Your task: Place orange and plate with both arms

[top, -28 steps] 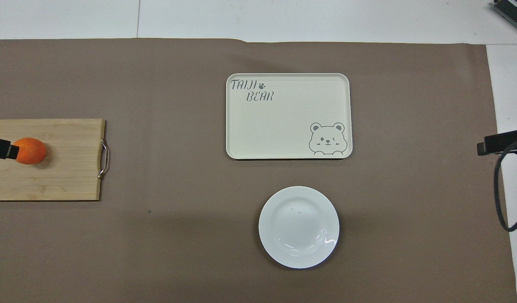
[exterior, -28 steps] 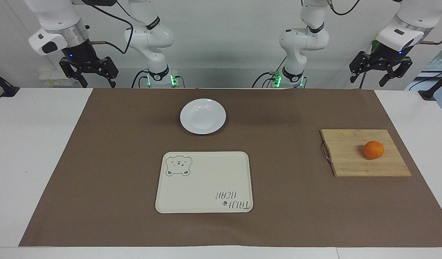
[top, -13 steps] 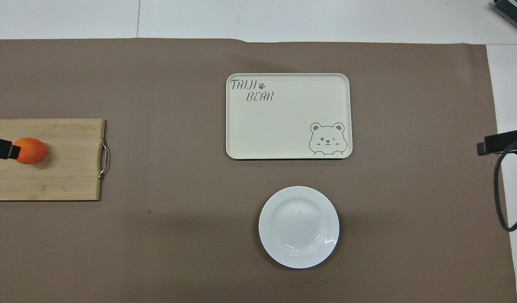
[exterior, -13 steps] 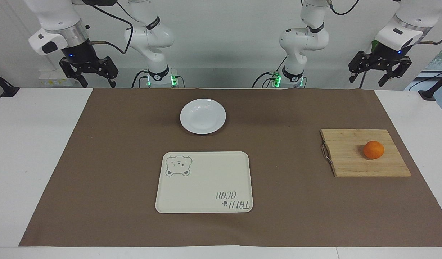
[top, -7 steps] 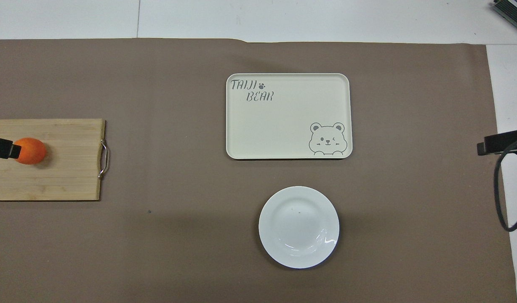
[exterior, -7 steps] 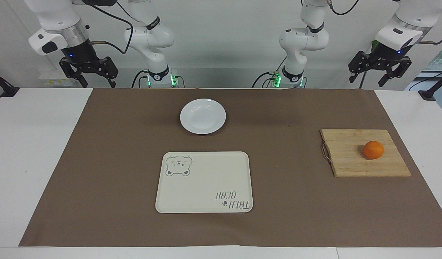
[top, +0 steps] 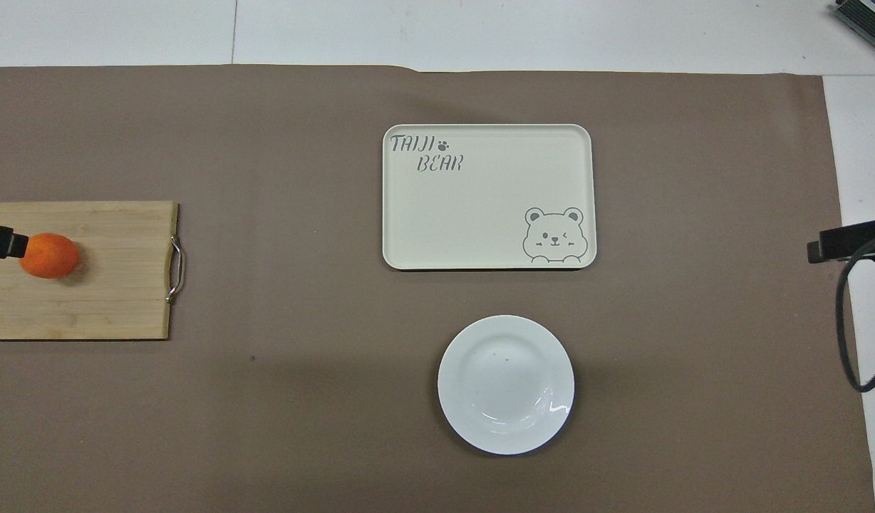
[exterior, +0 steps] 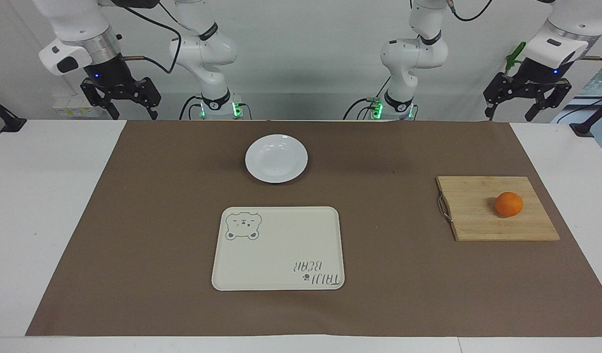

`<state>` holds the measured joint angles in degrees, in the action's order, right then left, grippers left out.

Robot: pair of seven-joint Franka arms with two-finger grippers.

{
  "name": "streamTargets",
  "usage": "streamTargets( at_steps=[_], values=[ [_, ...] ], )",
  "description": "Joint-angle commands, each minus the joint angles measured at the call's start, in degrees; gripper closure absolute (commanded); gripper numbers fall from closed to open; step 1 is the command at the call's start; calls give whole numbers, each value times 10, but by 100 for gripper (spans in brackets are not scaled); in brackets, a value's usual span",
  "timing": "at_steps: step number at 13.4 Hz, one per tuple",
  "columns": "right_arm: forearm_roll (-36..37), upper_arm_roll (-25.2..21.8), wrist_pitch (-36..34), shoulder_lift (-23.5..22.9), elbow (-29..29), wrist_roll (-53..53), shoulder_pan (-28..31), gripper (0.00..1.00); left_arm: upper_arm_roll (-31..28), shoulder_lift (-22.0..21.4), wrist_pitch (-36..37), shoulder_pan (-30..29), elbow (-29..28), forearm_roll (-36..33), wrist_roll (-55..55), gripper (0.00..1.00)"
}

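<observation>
On the desk (exterior: 46, 206), at the right arm's end, the right arm's black two-finger pincer (exterior: 120, 113) hangs in the air with its jaws spread and nothing in them. The round glossy white plate (exterior: 276, 158) sits empty on the brown paper mat (exterior: 399, 274), nearer to the robots than the rectangular cream tray with the bear drawing (exterior: 278, 248). Toward the left arm's end, the small round bright orange (exterior: 508, 204) rests on the pale wooden cutting board with a metal handle (exterior: 477, 215). The left arm's black pincer (exterior: 528, 115) hangs high over the desk's edge, spread and holding nothing.
</observation>
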<state>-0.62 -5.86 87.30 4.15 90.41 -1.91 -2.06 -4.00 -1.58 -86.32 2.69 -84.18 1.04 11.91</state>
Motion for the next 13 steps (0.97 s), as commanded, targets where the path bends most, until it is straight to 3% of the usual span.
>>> streamTargets(
  at_steps=[1,8,13],
  values=[
    [-4,1,-4,10,9,-13,2,0,2,-1,-40,-28,-31,-1,12,0],
    [-4,1,-4,10,9,-13,2,0,2,6,-227,-89,-192,1,104,0],
    [-4,1,-4,10,10,-13,2,0,4,47,-291,-128,-226,1,155,0]
  ],
)
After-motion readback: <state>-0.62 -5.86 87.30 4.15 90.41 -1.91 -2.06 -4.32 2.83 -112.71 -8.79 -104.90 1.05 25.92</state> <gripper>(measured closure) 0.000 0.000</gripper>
